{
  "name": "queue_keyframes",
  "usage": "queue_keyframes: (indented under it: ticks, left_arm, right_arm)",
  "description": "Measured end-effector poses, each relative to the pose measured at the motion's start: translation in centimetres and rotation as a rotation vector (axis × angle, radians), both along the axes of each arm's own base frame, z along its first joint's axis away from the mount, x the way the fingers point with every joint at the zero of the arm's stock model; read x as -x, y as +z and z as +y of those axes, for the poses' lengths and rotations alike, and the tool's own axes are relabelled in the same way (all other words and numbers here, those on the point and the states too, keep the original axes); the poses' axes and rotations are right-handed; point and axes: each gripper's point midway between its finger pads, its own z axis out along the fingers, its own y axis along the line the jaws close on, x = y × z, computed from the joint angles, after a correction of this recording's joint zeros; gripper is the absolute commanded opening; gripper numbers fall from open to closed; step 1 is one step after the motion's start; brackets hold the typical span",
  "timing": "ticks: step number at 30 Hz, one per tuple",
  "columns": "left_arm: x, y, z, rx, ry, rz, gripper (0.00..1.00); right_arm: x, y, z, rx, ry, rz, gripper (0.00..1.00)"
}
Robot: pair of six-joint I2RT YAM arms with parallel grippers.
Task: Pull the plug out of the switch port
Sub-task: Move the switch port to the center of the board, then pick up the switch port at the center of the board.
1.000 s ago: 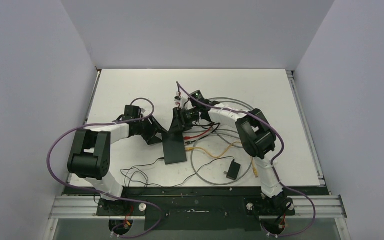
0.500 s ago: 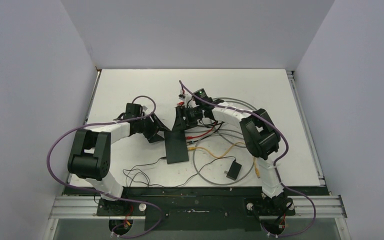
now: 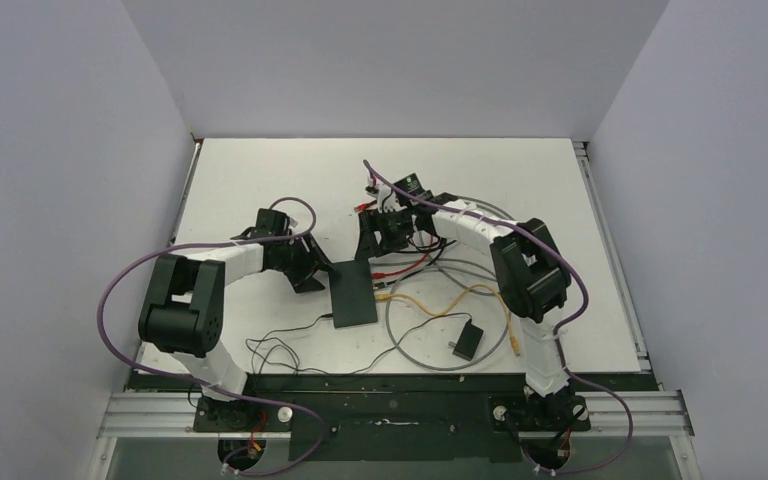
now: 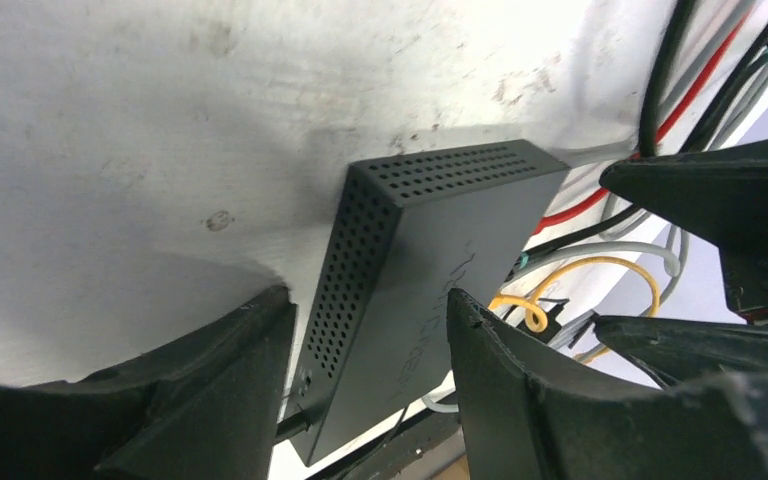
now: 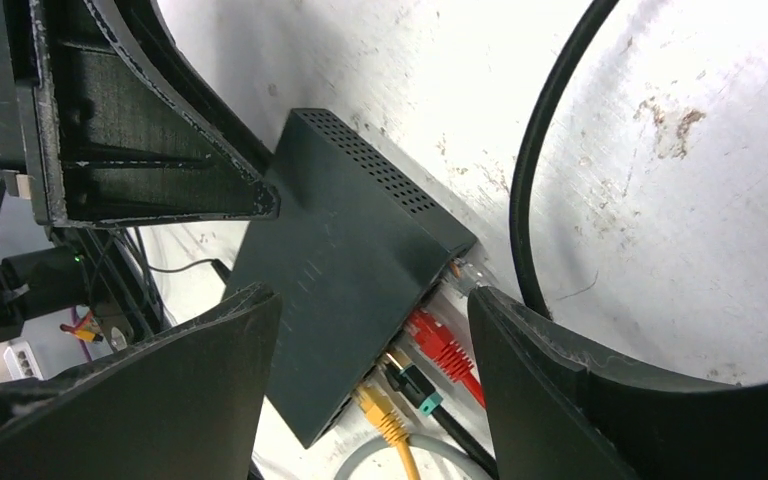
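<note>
Reaching inward, both arms flank the switch point(image 3: 353, 293); right jaws apart; left jaws: cannot tell.

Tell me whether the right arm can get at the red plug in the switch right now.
Probably yes: the red plug in the switch shows between the open fingers of the right gripper, with nothing across it. The black plug crowds it, so pinching may be tight.

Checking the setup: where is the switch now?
Top view: the switch lies near the table's middle, left gripper at its left edge, right gripper by its far end, cables along its right.
</note>
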Motion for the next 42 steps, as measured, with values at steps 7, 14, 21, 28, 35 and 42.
queue_keyframes:
  ticks: [7,14,21,28,35,42]
  left_arm:
    - [0.6,-0.5,-1.3,0.039,-0.021,0.013,0.53]
    - [0.1,-0.3,-2.0,0.073,-0.004,0.006,0.53]
    - [-0.5,0.1,-2.8,0.111,0.016,-0.005,0.52]
    - [-1.1,0.7,-3.5,0.146,0.048,-0.010,0.52]
    - [-2.2,1.4,-3.8,0.188,0.099,-0.026,0.52]
    - [-3.1,2.3,-4.3,0.226,0.113,-0.059,0.52]
  right_arm:
    - [0.9,-3.1,-0.1,0.019,0.035,0.073,0.67]
    - [1.0,-3.5,0.1,-0.005,0.044,0.092,0.63]
    - [0.3,-3.5,-0.7,-0.072,-0.007,0.142,0.55]
    - [-0.4,-3.7,-1.2,-0.140,-0.067,0.190,0.51]
    - [-1.4,-3.8,-1.8,-0.201,-0.130,0.204,0.45]
    - [-1.7,-3.7,-1.8,-0.256,-0.166,0.221,0.46]
